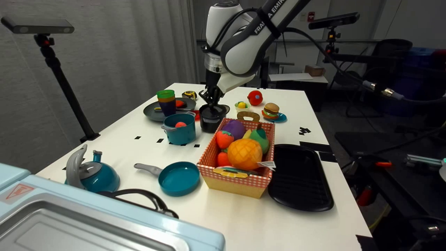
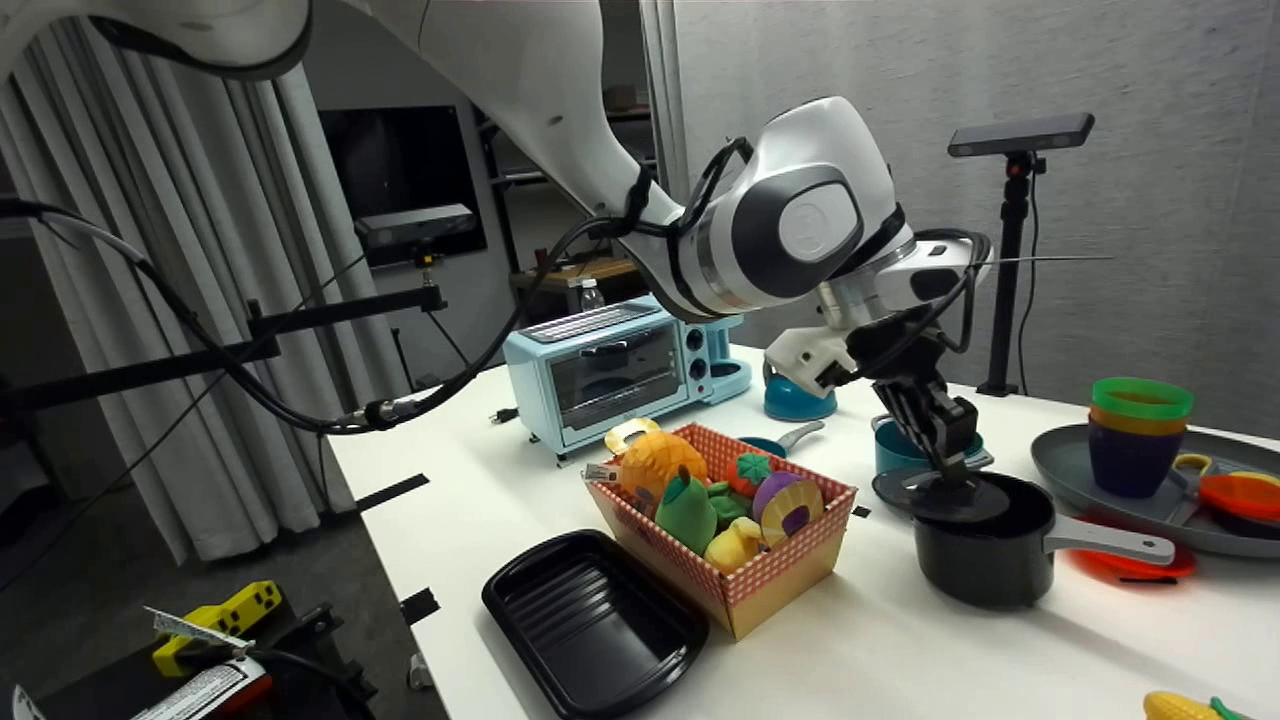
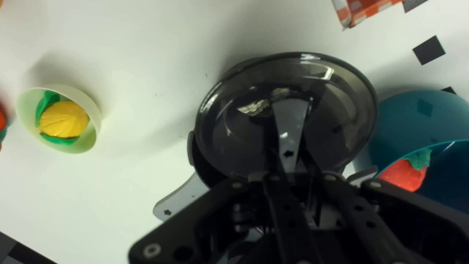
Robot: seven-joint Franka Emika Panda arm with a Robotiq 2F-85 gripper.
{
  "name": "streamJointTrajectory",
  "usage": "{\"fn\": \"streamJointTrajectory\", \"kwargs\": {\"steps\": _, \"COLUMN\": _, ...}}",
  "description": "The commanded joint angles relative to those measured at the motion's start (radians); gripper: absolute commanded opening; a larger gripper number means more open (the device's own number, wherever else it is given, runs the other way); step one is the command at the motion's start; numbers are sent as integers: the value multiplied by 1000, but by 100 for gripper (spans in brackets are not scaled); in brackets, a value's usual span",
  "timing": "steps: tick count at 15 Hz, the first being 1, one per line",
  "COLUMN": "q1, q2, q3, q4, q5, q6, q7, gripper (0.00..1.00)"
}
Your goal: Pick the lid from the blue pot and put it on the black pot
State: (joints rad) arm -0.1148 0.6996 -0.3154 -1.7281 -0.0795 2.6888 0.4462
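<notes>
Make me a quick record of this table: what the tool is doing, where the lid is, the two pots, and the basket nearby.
Tool: gripping the lid
Lid position: over the black pot, off-centre, leaving part of its opening exposed
Lid touching the rim: cannot tell
Blue pot: uncovered, with a red toy with a green top inside
Fruit basket: near the pots, black tray beside it
Still to do: lid centred on the black pot and released

White arm (image 2: 540, 110) with grey joint covers (image 2: 757, 245), white lettering (image 1: 260, 28), strapped black cables (image 1: 223, 32); black pincer (image 2: 948, 472) studded with round screw heads (image 3: 151, 250).
</notes>
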Motion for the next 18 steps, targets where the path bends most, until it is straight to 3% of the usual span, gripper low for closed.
{"fn": "streamJointTrajectory", "kwargs": {"steps": 1, "q1": 22, "q2": 8, "q3": -11, "q4": -3, "q5": 19, "q6": 68, "q7": 2, "gripper": 4}}
{"fn": "streamJointTrajectory", "kwargs": {"steps": 9, "q1": 47, "q2": 43, "q3": -50, "q4": 34, "q5": 25, "q6": 133, "q7": 33, "gripper": 4}}
{"fn": "streamJointTrajectory", "kwargs": {"steps": 18, "q1": 43, "q2": 85, "q3": -86, "q4": 69, "q5": 29, "q6": 129, "q7": 53, "gripper": 4}}
